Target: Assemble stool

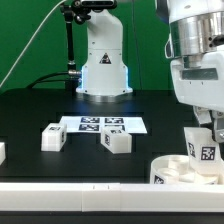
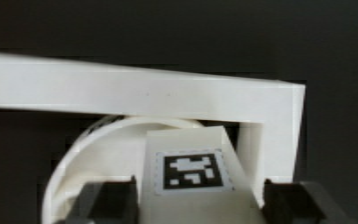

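Note:
My gripper (image 1: pixel 204 130) hangs at the exterior view's right and is shut on a white stool leg (image 1: pixel 206 152) with a square tag, held upright just over the round rimmed seat (image 1: pixel 172 172). In the wrist view the leg (image 2: pixel 194 168) sits between my two dark fingers (image 2: pixel 108 202), both pressed against its sides, and the seat's curved rim (image 2: pixel 91 150) shows behind it. Two more legs lie on the black table, one (image 1: pixel 52 137) at the left and one (image 1: pixel 116 141) near the middle.
The marker board (image 1: pixel 100 124) lies flat behind the loose legs. The robot base (image 1: pixel 103 60) stands at the back. A white rail (image 1: pixel 90 196) runs along the near table edge and shows as an L-shaped bar in the wrist view (image 2: pixel 140 95). A white block (image 1: pixel 2 152) sits at the far left.

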You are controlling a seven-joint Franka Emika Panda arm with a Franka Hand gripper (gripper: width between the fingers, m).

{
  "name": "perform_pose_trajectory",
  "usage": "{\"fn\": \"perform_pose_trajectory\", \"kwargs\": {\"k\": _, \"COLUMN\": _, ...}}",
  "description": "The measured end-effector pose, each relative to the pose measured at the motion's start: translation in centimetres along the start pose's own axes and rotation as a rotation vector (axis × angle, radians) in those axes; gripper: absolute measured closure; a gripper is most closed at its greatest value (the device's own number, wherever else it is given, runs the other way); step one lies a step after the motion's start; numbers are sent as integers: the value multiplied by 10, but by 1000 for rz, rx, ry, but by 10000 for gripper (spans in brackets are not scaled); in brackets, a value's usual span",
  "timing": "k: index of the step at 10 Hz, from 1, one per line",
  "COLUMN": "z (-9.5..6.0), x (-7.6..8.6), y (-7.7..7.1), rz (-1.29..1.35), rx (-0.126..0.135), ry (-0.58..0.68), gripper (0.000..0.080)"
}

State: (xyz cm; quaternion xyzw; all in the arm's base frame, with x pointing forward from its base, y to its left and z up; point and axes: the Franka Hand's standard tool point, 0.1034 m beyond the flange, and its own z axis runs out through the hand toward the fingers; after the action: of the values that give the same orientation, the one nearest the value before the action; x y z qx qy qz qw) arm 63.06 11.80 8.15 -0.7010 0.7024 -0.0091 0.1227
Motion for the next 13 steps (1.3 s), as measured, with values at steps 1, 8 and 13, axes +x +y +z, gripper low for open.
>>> {"fn": "perform_pose_trajectory", "kwargs": {"k": 1, "z": 0, "x": 0, "y": 0, "rz": 98, "rx": 6, "ry": -12, "gripper": 459}}
{"fn": "perform_pose_trajectory", "kwargs": {"k": 8, "z": 2, "x": -2, "y": 0, "rz": 592, "rx": 20, "ry": -63, "gripper": 426}}
{"fn": "perform_pose_trajectory", "kwargs": {"k": 13, "z": -11, "x": -8, "y": -5, "rz": 534, "rx": 36, "ry": -80, "gripper": 157}}
